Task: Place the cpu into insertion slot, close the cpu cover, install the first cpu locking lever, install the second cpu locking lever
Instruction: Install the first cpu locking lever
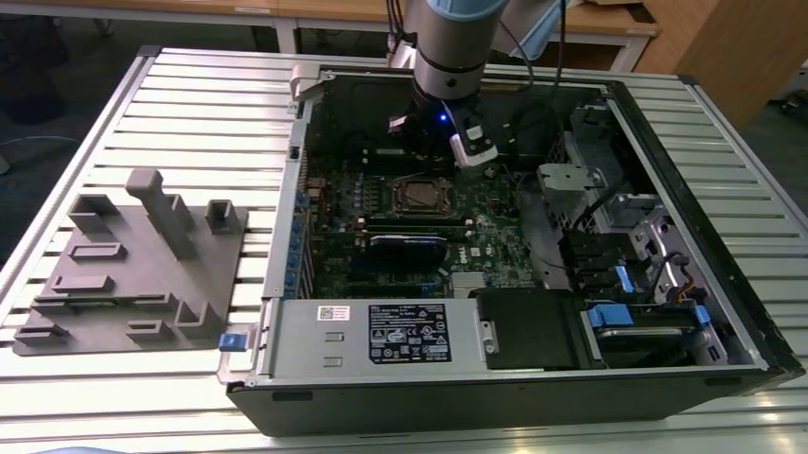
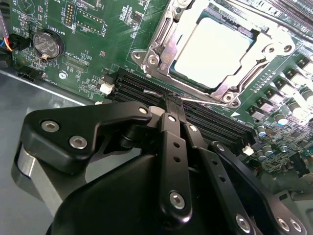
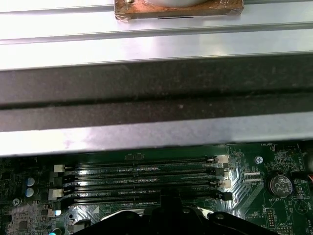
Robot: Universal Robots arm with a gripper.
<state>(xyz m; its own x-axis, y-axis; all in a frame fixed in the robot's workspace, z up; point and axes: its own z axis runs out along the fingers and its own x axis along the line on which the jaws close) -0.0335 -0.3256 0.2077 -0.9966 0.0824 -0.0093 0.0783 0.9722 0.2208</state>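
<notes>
Just ahead of the gripper (image 2: 175, 102), whose fingers sit narrow with hardly a gap, the cpu (image 2: 212, 46) lies seated in the insertion slot (image 1: 396, 196) with the cpu cover (image 2: 165, 45) down around it. A thin locking lever (image 2: 205, 101) runs crosswise to the fingers at their tips, along the socket's near edge. Whether the tips pinch that rod or press on it, I cannot tell, as the fingers hide it.

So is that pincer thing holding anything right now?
Pincer: closed, with its tips at the thin locking lever beside the cpu cover. Whether it actually grips the lever cannot be told.
</notes>
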